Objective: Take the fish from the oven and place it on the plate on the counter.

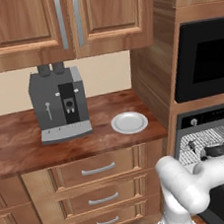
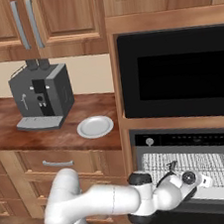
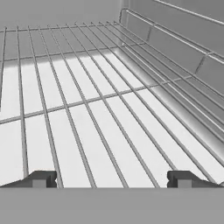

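Claw (image 3: 111, 179): fully spread and empty. In the hand view we see bare wire between its two tips.
Claw position: inside the oven (image 2: 187, 138), low over the wire rack (image 3: 109, 96) and pointing towards the back wall and a side wall.
Fish (image 2: 171, 165): a small dark thing with thin bits sticking out. It lies on the rack near its front edge, just beside the wrist on the bench side, and nothing holds it.
Step in hand: we judge it to be the reach for the fish, with the grasp not yet begun.
Doing it well: we would turn the claw back towards the front of the rack until the fish sits between the tips. Then we would lower it so the tips straddle the slender body across its narrow width, and close gently.
Caution: the fish is thin, and tips set too high may close over it. Tips set too low may catch the wires.
Exit: lift it straight off the rack and draw it out through the open front, clear of the control strip above.
Plate (image 1: 129, 122): empty, on the bench (image 1: 18, 140) near its right end and front edge, close to the oven column.
Coffee machine (image 1: 58, 105): stands to the plate's left, further back, well clear of the carrying path.
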Controlling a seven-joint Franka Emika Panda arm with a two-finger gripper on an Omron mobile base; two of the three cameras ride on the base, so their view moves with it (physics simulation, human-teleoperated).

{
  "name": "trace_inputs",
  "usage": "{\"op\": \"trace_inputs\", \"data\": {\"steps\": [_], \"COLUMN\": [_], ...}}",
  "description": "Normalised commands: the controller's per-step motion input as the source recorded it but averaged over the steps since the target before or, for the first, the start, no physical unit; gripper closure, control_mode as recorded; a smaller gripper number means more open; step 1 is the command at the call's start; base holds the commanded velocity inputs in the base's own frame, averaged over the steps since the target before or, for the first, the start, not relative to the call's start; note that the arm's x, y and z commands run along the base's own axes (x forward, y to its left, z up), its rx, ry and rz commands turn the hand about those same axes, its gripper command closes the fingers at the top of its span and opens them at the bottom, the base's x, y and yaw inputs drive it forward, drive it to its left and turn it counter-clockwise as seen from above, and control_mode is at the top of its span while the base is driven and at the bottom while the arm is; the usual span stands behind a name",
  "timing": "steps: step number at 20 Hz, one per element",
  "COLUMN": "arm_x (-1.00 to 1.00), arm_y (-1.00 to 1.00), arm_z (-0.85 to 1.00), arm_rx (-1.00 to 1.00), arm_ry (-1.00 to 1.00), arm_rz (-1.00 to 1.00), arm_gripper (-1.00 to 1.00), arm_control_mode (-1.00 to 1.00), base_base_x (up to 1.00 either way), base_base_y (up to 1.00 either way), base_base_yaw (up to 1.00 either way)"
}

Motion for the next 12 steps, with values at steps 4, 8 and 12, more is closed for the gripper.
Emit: {"op": "trace_inputs", "data": {"steps": [4,8,12], "arm_x": [-0.43,-0.68,-0.87], "arm_y": [-0.47,-0.44,-0.38], "arm_z": [-1.00,-1.00,-1.00], "arm_rx": [0.20,0.21,0.22], "arm_ry": [-0.14,-0.11,-0.06], "arm_rz": [0.06,0.05,0.04], "arm_gripper": [-1.00,-1.00,-1.00], "arm_control_mode": [-1.00,-1.00,-1.00], "base_base_x": [0.00,0.00,0.00], "base_base_y": [0.00,0.00,0.00], "base_base_yaw": [0.00,0.00,0.00]}}
